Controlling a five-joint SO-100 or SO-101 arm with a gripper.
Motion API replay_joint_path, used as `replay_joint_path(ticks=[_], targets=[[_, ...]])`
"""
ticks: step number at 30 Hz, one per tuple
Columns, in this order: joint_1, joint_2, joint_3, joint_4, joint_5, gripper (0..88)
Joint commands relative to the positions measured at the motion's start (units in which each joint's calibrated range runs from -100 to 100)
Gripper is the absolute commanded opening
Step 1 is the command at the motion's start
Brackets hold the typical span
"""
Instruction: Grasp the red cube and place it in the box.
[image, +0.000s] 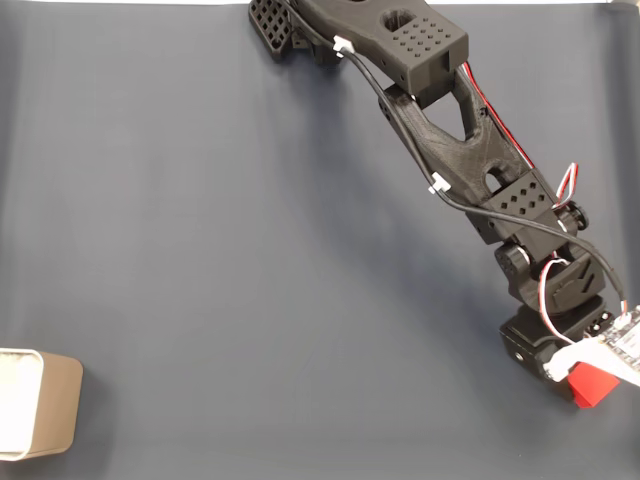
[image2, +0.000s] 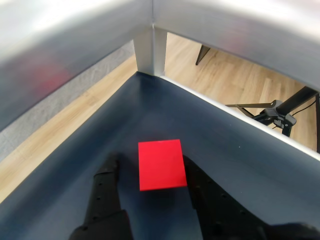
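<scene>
Even, soft light in the fixed view; the arm (image: 440, 110) casts a faint shadow leftward. In the wrist view, the metal rail (image2: 75, 45) above is blurred, with glare.

Dark blue-grey mat (image: 200, 260) covers the table. Wrist view: brushed metal frame rails (image2: 240, 25) meet at a corner post (image2: 150, 50) — wood floor (image2: 235, 75) beyond, black tripod (image2: 280, 112) standing on it.
</scene>
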Motion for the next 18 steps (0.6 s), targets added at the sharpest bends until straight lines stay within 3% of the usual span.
replay_joint_path(ticks=[1,10,18], targets=[[0.4,-4.9,0.4,-0.4,0.9,18.1],[0.3,-10.1,6.7,0.2,2.0,0.0],[0.2,-11.7,7.2,1.5,2.0,0.0]])
